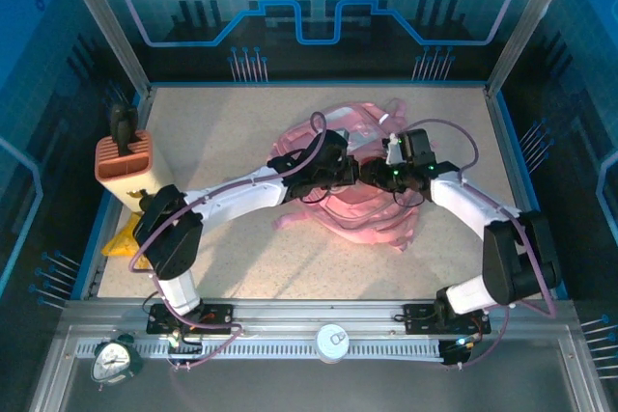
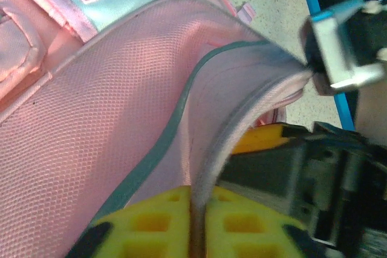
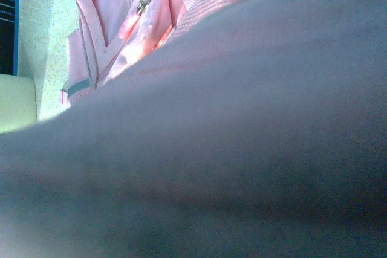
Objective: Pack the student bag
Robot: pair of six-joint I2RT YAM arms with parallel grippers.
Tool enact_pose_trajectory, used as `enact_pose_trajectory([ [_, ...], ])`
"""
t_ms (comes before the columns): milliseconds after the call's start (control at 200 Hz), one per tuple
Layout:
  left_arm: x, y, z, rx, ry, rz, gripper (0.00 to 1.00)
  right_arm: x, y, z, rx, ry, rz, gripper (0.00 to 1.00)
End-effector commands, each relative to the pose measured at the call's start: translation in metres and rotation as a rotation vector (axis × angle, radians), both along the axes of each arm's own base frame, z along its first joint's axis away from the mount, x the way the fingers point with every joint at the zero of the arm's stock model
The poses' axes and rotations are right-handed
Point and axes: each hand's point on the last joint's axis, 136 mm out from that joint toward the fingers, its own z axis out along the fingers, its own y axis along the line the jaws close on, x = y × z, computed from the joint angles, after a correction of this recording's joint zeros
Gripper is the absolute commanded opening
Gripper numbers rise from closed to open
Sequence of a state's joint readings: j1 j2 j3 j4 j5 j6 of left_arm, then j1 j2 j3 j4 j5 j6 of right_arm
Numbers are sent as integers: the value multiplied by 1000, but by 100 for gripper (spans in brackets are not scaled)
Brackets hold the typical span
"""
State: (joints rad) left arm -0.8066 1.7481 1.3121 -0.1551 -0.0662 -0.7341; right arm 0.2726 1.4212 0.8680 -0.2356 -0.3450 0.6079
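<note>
Student bag (image 1: pixel 372 219) lies slumped near the middle of the counter (image 1: pixel 232 132), pink and crumpled, with both arms meeting over it. Left gripper (image 2: pixel 196 209) has its yellow fingers (image 2: pixel 145 225) almost together, and a piped edge of the bag's opening is caught between them. Right gripper (image 1: pixel 388 173) sits against the same rim just beside it. Fabric blurs across its own camera, so I cannot tell whether its jaws hold anything.

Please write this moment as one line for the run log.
student bag: centre of table | left gripper: pinching its rim | right gripper: against same rim
</note>
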Motion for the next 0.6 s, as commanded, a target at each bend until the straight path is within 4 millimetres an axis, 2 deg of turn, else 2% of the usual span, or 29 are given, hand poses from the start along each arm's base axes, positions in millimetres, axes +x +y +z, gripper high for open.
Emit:
enact_pose_trajectory([
  [0, -11, 7, 29, -111, 0, 17, 33, -24, -21, 7, -69, -32, -12, 40],
  [120, -21, 33, 33, -144, 6, 88, 43, -45, -51, 9, -211, -45, -61, 48],
  [250, -27, 68, 9, -187, 73, 199, 49, -61, -63, 6, -256, -41, -65, 52],
  [325, -28, 80, -11, -203, 140, 251, 52, -67, -57, 4, -238, -26, -38, 53],
  [450, -22, 86, -36, -255, 209, 310, 55, -75, -40, 2, -269, -7, 31, 55],
  [595, -6, 76, -51, -299, 254, 308, 56, -83, -20, 4, -291, -26, 77, 59],
])
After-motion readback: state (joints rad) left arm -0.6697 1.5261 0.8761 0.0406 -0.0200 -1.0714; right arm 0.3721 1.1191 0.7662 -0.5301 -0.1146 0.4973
